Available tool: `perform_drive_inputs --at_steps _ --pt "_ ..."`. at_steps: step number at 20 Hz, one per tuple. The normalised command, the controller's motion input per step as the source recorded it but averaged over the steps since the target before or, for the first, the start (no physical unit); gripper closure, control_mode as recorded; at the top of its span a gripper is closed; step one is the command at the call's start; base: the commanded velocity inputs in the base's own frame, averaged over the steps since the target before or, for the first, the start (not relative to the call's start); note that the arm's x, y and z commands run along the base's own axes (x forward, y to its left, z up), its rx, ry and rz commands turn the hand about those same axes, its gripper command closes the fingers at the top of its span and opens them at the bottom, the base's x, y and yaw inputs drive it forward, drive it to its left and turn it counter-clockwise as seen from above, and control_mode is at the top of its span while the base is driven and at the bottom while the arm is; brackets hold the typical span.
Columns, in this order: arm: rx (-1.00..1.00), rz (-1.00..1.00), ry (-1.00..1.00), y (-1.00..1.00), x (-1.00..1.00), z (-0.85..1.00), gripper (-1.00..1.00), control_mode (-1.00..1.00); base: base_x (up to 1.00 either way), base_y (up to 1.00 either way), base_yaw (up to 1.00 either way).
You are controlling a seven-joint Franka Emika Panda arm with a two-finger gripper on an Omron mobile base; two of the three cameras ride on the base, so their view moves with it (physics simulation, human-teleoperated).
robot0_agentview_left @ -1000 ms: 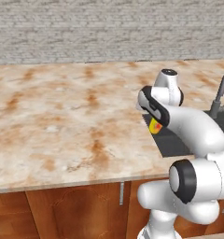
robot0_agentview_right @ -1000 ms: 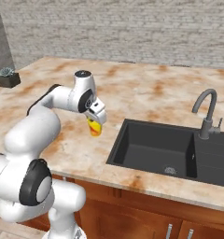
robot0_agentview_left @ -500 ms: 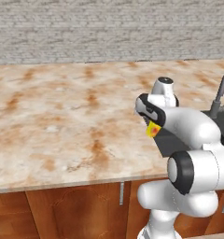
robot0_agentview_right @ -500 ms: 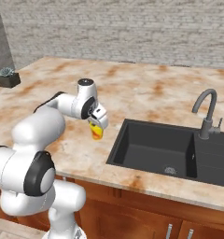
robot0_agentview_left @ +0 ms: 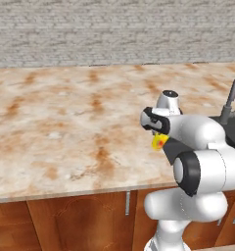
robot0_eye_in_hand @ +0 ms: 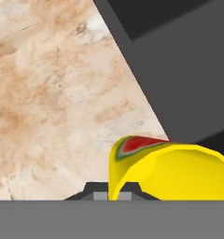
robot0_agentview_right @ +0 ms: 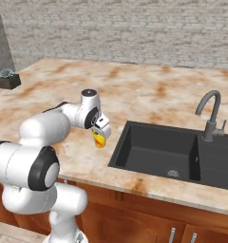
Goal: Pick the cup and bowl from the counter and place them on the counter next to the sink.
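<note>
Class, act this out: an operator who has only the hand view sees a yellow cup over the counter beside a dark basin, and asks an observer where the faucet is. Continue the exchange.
Observer: The faucet rises at the right part of the sink, well away from the cup.
Operator: Which side of the sink is the cup on?
Observer: Its left, held by the gripper over the counter.
Operator: Anything else on the counter?
Observer: A small potted plant at the far left corner.
</note>
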Motion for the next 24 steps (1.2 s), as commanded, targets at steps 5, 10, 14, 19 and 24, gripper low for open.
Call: perform_drive_inputs --at_steps 5,10,14,19,24 --pt "0.0 0.0 0.0 0.0 0.0 -0.39 1.0 -1.0 0.0 0.0 0.0" --pt "0.0 0.0 0.0 0.0 0.0 -0.32 1.0 -1.0 0.0 0.0 0.0" --pt "0.0 0.0 0.0 0.0 0.0 -0.27 1.0 -1.0 0.0 0.0 0.0" --pt "0.0 0.0 0.0 0.0 0.0 -0.26 1.0 -1.0 0.0 0.0 0.0" --pt "-0.01 0.0 0.0 0.0 0.0 -0.28 1.0 -1.0 0.0 0.0 0.0"
